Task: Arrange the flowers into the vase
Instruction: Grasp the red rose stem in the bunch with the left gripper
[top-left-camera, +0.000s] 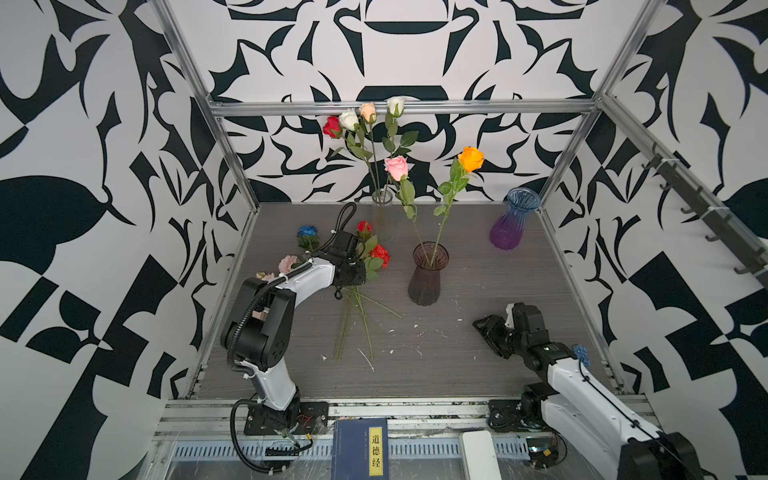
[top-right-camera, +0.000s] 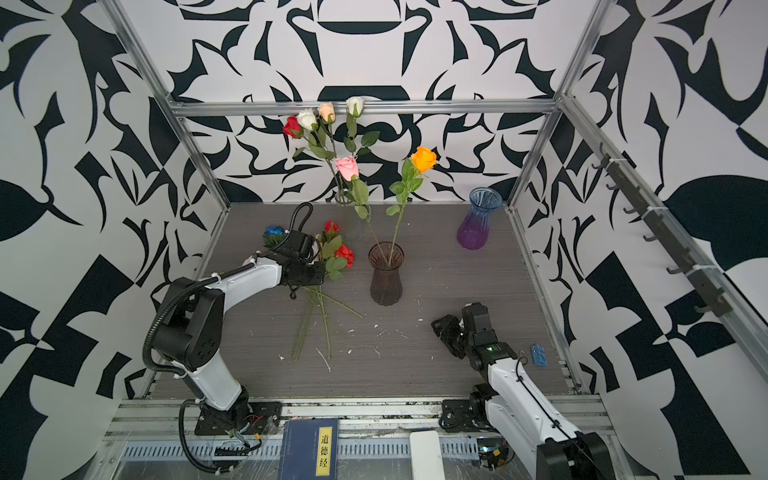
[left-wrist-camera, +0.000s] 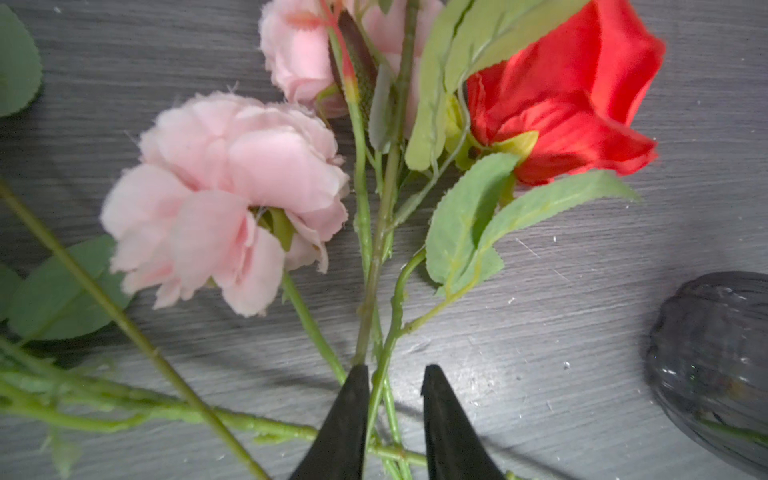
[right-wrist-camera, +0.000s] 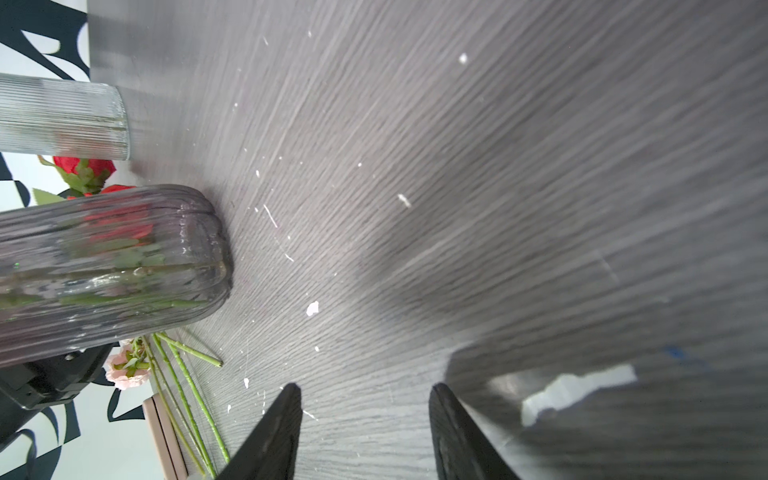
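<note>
Left pincer (left-wrist-camera: 395, 368) straddles stems (left-wrist-camera: 375, 395) of flowers (left-wrist-camera: 232, 199) lying on table (left-wrist-camera: 582, 311).

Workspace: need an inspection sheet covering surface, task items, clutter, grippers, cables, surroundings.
Surface: grey wood-grain table, speckled with white flecks.
Job's things: clear vase at the back holds four roses. The dark vase holds a pink rose and an orange rose. The purple vase looks empty. Loose flowers lie on the table at the left.
Clutter: book and white block at the front edge; blue clip by the right arm.
Grippers: left gripper open, green stems between its fingers. Right gripper open over bare table.
Cables: black conduit along the left arm.
Surroundings: patterned walls, aluminium frame, hook rail.
</note>
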